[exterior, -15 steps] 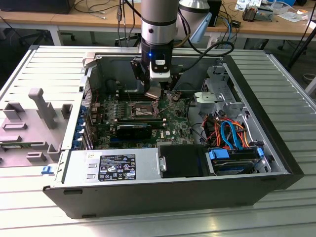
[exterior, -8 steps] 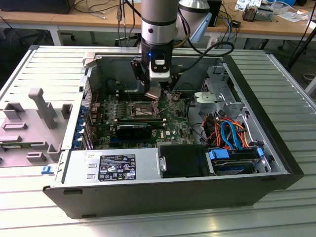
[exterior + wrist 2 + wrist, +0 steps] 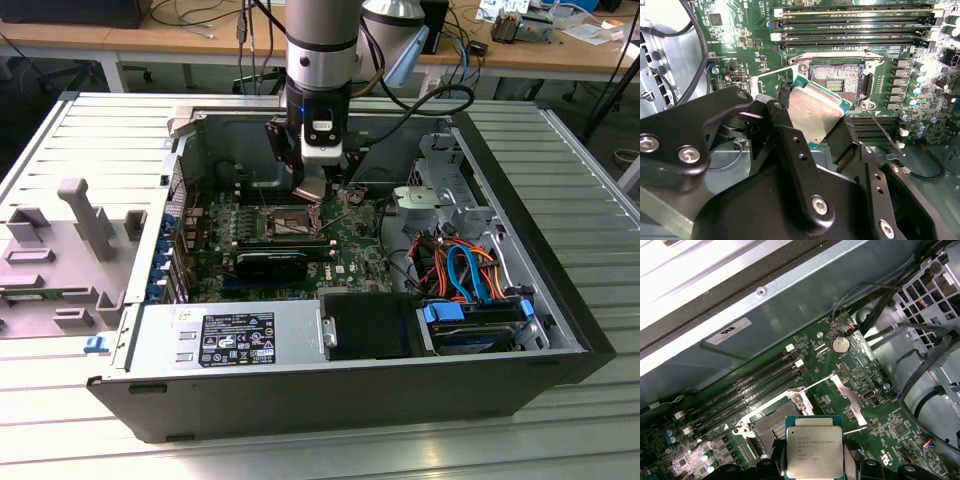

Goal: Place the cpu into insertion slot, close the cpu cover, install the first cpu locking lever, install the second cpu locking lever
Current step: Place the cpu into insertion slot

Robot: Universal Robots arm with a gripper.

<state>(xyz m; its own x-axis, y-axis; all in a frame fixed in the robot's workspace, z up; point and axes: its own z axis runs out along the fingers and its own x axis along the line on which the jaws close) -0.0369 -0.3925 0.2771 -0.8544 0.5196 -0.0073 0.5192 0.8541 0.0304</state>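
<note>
While the black two-fingered gripper (image 3: 312, 192) hangs over the green motherboard (image 3: 290, 255) in the exterior view, the second wrist view shows its fingers (image 3: 782, 125) clamped on the small silver-grey square cpu (image 3: 815, 112), tilted near the open black insertion slot (image 3: 835, 80). In the first wrist view the thin silver cpu cover (image 3: 846, 392) stands raised, so placing is in hand and likely calls for levelling and squaring.

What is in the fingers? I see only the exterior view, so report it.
Observer: The fingers clamp the cpu by two opposite edges, as both wrist views show.
Operator: Check the socket.
Observer: The socket is uncovered; its bare contacts show in the second wrist view.
Operator: Report the cpu's position against it.
Observer: The cpu is held off the socket, overlapping one corner of it in the second wrist view; it is not seated.
</note>
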